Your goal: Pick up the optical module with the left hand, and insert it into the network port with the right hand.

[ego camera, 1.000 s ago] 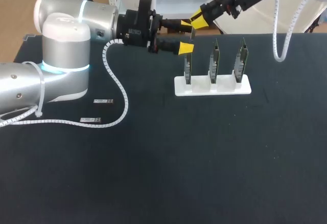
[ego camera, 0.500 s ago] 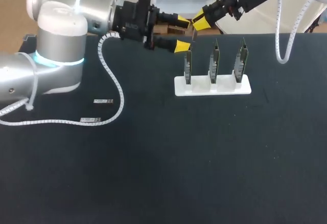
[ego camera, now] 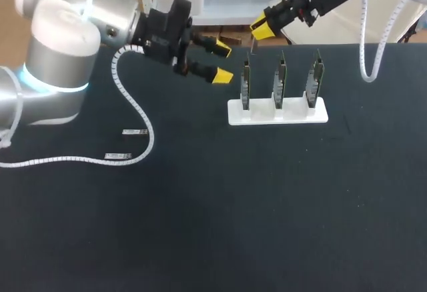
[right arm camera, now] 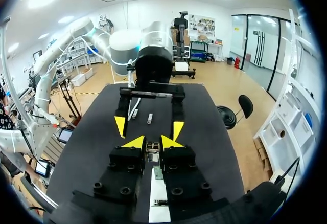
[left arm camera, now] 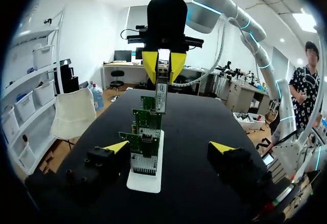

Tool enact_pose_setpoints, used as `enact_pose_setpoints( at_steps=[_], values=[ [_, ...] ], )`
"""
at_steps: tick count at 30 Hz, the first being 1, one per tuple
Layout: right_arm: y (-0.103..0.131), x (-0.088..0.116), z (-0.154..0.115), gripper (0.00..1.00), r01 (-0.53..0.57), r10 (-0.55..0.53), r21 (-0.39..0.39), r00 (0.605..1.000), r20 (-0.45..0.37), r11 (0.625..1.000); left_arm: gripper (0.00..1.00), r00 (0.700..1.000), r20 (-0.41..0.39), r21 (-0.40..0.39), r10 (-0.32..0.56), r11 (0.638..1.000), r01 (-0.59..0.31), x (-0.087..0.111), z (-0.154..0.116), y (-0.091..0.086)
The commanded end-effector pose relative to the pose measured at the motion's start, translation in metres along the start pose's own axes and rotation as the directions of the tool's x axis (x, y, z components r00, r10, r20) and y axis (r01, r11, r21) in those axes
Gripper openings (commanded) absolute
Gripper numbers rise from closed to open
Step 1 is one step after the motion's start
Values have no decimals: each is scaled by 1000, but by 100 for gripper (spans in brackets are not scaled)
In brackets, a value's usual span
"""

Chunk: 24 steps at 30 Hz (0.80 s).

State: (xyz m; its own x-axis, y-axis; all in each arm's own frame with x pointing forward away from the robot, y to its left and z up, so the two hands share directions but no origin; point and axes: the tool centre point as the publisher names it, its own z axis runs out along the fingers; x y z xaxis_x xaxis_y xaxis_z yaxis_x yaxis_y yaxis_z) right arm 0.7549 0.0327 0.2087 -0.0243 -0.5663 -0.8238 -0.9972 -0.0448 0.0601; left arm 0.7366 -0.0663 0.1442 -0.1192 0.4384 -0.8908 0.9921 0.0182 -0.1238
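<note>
upper left of the head view: left arm in from the left edge, left gripper held out sideways toward the top middle, yellow fingers spread wide with nothing between them. hangs beside the white stand, apart from it. in the left wrist view, same open tips either side of the stand ahead, touching neither stand nor boards.

top middle, just right of centre: right gripper reaching in from the upper right corner, fingers clamped on the optical module. from the left wrist, hangs upright below those yellow tips, over the row of boards; contact with a board cannot be told. from the right wrist, sits pinched between both tips, stand beneath.

upper middle: stand on the black table, carrying three green circuit boards upright in a row. right gripper close above the left-most one.

left middle: two spare modules lying flat, near the left arm's white cable.
</note>
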Motion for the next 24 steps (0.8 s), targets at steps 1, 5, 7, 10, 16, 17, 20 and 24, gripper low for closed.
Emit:
enact_pose_setpoints(
  at_steps=[1, 5, 7, 10, 16, 17, 20, 24],
  values=[
    [0, -1, 2, 0, 1, -1, -1, 1000, 1, 1000, 100, 1000, -30, -42, -2, 999, 1, 5, 0, -9],
    [1, 0, 2, 0, -3, 3, -3, 1000, 1, 1000, 100, 999, -52, -57, 2, 998, -5, 7, 1, -7],
    [1, 0, 2, 0, -4, 4, -3, 1000, 2, 1000, 100, 999, -54, -58, 3, 998, -6, 7, 0, -5],
    [1, 0, 2, 0, -3, 3, -3, 1000, 2, 1000, 100, 997, -75, -57, 11, 998, -15, 7, 0, -2],
    [1, 0, 1, 0, -3, 3, -6, 1000, 2, 1000, 100, 990, -137, -43, 31, 998, -37, 7, 4, 4],
    [2, 1, 1, 0, -2, 2, -10, 1000, 6, 1000, 100, 990, -138, -44, 31, 998, -37, 8, 4, 5],
    [2, 1, 0, 0, 2, -1, -16, 1000, 8, 1000, 100, 990, -136, -44, 32, 998, -38, 7, 5, 10],
    [2, 1, -2, 0, 2, -2, -15, 1000, 8, 1000, 100, 990, -139, -42, 39, 998, -45, 6, 5, 15]
  ],
)
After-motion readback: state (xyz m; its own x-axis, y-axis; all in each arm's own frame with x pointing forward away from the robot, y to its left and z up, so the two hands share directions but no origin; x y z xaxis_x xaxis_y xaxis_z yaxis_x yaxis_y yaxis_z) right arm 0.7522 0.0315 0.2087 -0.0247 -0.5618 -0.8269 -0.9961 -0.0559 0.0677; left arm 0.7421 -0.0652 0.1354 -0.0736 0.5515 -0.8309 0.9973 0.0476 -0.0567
